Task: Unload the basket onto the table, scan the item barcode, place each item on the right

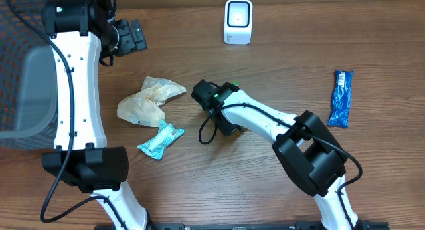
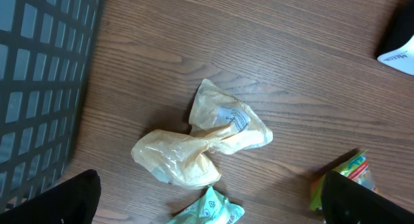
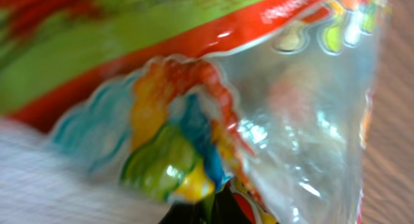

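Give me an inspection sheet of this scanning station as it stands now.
Surface: wooden table, no spills seen.
Job's things: white scanner upright at the far edge; colourful snack packet at the right gripper, barcode not visible.
Clutter: crumpled yellowish bag, with a teal packet just in front of it; blue packet lying apart on the right side.
Grippers: left gripper open and empty, near the far edge; right gripper shut on the colourful snack packet, mid-table.
Cables: black cable loop hanging from the right wrist, low over the table.
Surroundings: mesh basket at the left edge.
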Controlling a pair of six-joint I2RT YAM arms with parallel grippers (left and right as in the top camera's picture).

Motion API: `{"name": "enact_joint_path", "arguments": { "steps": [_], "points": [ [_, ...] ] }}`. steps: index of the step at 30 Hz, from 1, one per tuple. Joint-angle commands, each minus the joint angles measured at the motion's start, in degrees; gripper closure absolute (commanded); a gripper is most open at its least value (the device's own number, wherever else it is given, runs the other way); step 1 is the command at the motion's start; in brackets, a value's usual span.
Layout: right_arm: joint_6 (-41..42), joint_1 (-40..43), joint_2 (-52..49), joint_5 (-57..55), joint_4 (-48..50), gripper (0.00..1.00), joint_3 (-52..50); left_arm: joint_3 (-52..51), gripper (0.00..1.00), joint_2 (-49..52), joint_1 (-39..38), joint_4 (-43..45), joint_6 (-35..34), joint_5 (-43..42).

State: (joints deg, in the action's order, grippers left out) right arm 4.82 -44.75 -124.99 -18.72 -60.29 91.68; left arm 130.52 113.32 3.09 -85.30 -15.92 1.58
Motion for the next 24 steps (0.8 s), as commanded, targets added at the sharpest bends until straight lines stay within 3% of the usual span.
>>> {"name": "enact_joint_path", "arguments": {
  "steps": [1, 8, 13, 19, 24],
  "points": [
    [-3.0, 0.5, 5.0, 16.4, -1.0, 0.96, 4.5, -0.3, 0.00, -0.2, -0.1, 0.1, 0.5, 0.3],
    [-3.1, 8.2, 13.7, 41.9, -5.0, 0.96, 9.6, -0.3, 0.00, -0.2, -0.1, 0.1, 0.5, 0.3],
    [-3.1, 19.0, 14.1, 65.5, -6.1, 0.96, 8.8, -0.3, 0.00, -0.2, -0.1, 0.1, 0.5, 0.3],
    [-3.3, 28.8, 10.6, 76.5, -6.0, 0.96, 2.1, -0.3, 0.00, -0.2, -0.1, 0.1, 0.5, 0.3],
    [-7.9, 31.3, 6.0, 85.2, -6.0, 0.96, -3.8, -0.3, 0.00, -0.2, -0.1, 0.1, 0.5, 0.3]
  ]
}}
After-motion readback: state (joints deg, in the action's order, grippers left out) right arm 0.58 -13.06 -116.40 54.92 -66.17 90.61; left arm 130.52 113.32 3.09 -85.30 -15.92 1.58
